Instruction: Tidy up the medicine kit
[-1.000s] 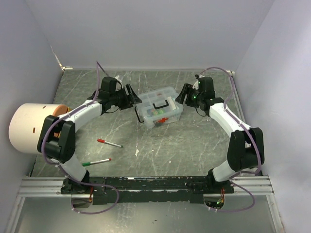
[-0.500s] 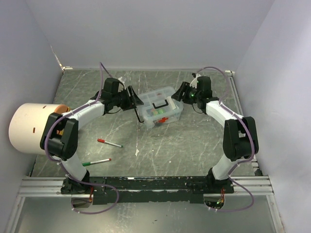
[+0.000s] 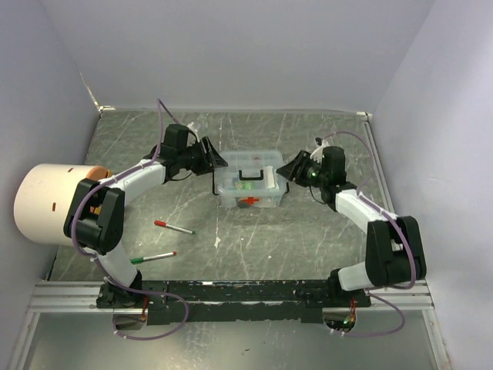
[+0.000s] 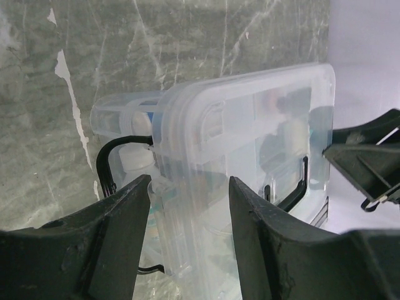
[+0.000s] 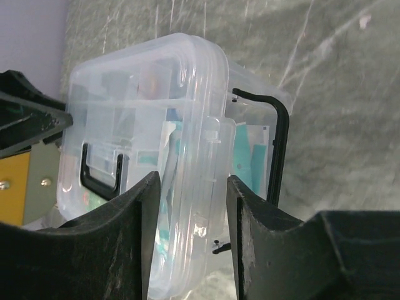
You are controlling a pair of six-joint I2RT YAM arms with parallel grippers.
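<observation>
On my feed, a table with a grey, white-veined stone-look top fills the floor of the cell. Plain pale lilac walls box it in: back wall beyond its far edge, left wall and right wall along its sides. A silver metal rail runs along its near edge. The light is soft and even.
</observation>
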